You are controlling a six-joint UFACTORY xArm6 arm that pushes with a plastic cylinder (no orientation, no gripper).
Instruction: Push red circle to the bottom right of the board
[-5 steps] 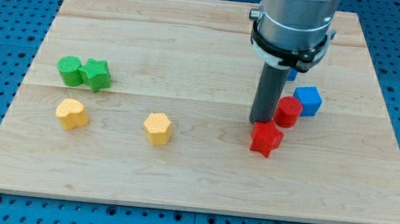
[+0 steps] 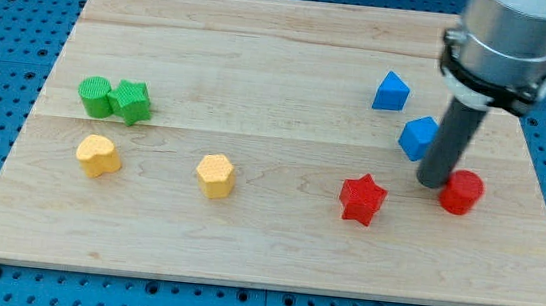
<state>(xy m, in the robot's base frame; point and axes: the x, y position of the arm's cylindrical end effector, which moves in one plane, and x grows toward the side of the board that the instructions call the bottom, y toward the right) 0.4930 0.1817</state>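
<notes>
- Right now, my tip (image 2: 432, 183) is resting on the wooden desk (image 2: 264, 243) toward the view's right, the dark rod hanging straight down from the grey arm housing (image 2: 510, 40) that is entering at the view's top right corner.
- No pincer is fitted to this arm, so nothing is spreading, pressing together or pinching; the rod alone is meeting the blocks.
- Sitting just to the view's right of my tip, and a shade lower, is the red circle (image 2: 461, 192), so close that it is looking as if it is touching the rod, though actual contact cannot be told.
- Just above my tip, the blue cube (image 2: 417, 137) is standing partly behind the rod, its right side hidden.
- Farther toward the view's top and a little left of my tip, the blue triangle (image 2: 390, 91) is lying apart from the cube.
- To the view's left of my tip and slightly lower, the red star (image 2: 362, 199) is sitting near but clear of the rod.
- Well apart to the view's left, the yellow hexagon (image 2: 216, 176) and the yellow heart (image 2: 98, 155) are lying roughly level with my tip.
- Above the heart, the green cylinder (image 2: 95, 96) and the green star (image 2: 132, 101) are sitting side by side, touching.
</notes>
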